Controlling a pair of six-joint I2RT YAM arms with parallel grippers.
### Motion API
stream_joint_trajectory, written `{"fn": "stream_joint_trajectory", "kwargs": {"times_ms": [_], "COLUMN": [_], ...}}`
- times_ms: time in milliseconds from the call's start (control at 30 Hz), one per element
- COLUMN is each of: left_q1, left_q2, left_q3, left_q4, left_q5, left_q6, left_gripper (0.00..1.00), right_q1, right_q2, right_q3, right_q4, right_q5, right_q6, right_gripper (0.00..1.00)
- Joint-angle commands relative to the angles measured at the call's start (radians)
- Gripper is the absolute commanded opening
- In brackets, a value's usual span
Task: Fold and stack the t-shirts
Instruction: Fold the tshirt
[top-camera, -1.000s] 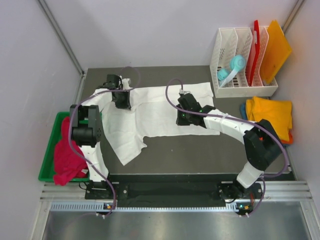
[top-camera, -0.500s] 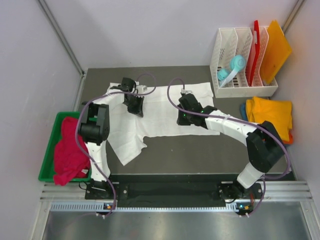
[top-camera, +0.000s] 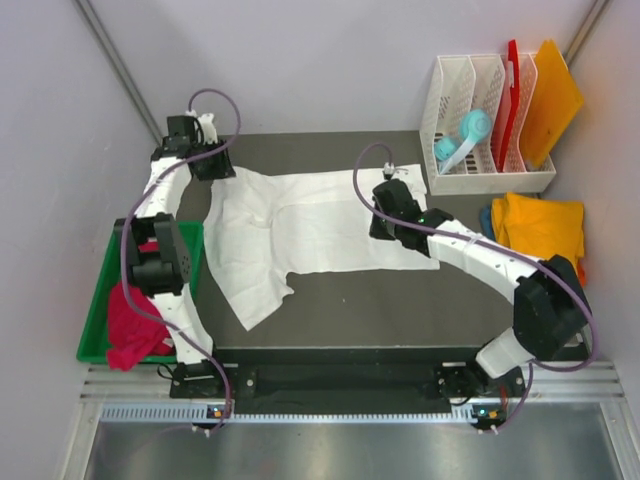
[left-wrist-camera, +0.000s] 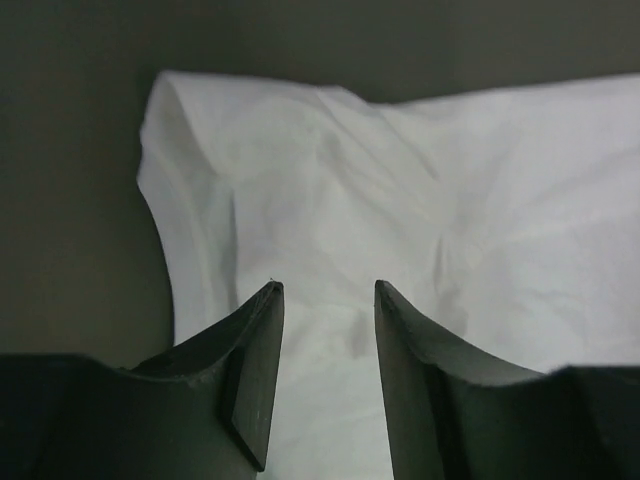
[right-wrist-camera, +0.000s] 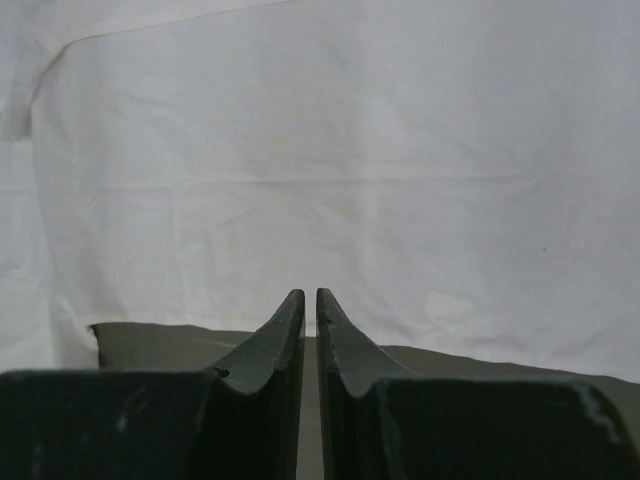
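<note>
The large white t-shirt (top-camera: 300, 225) lies spread on the dark table, one sleeve pointing toward the front left. My left gripper (top-camera: 213, 170) is open and empty at the shirt's back left corner; in the left wrist view (left-wrist-camera: 325, 286) it hovers over the white cloth (left-wrist-camera: 430, 190). My right gripper (top-camera: 381, 222) is shut over the shirt's right part; in the right wrist view (right-wrist-camera: 310, 293) its tips sit at the edge of the cloth (right-wrist-camera: 330, 150) with nothing seen between them. The crimson-pink shirt (top-camera: 130, 320) lies in the green tray. Yellow-orange shirts (top-camera: 540, 225) are stacked at the right.
The green tray (top-camera: 95, 330) stands at the table's left edge. A white rack (top-camera: 470, 170) at the back right holds a teal roll (top-camera: 465, 132) and the stiff red (top-camera: 512, 85) and orange (top-camera: 552, 95) boards. A blue edge (top-camera: 486, 222) shows under the yellow stack.
My left arm has swung from the shirt's upper left part out to the back left corner. My right gripper has shifted slightly right and back. The shirt's upper left part now lies flatter.
</note>
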Motion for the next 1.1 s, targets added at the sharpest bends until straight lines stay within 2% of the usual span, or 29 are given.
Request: {"fn": "stream_joint_trajectory", "kwargs": {"times_ms": [0,33,100,200,333,500,800,1067], "left_q1": [-0.022,-0.022,-0.022,-0.025,-0.032,-0.032,-0.001,0.01], "left_q2": [0.206,0.284,0.323,0.321,0.321,0.318,0.395,0.441], "left_q3": [0.253,0.306,0.362,0.309,0.288,0.242,0.288,0.333], "left_q4": [-0.11,-0.217,-0.233,-0.18,-0.187,-0.195,-0.248,-0.282], "left_q5": [-0.086,-0.082,-0.063,-0.055,-0.023,-0.062,-0.211,-0.276], "left_q6": [-0.008,-0.006,0.003,0.003,0.009,0.056,0.05,0.029], "left_gripper": [0.44,0.41,0.38,0.38,0.36,0.36,0.35,0.35], "right_q1": [-0.087,-0.11,-0.131,-0.168,-0.206,-0.225,-0.281,-0.343], "right_q2": [0.084,0.11,0.188,0.277,0.363,0.375,0.377,0.389], "right_q3": [0.037,0.061,0.092,0.149,0.222,0.193,0.089,0.052], "right_q4": [-0.038,-0.04,-0.052,-0.05,-0.082,-0.084,-0.113,-0.135], "right_q5": [0.063,0.062,0.068,0.059,0.033,0.034,0.005,-0.023], "right_q6": [-0.003,-0.01,-0.027,-0.032,-0.015,-0.003,0.031,0.014], "right_gripper": [0.08,0.08,0.05,0.02,0.0,0.0,0.0,0.0]}}
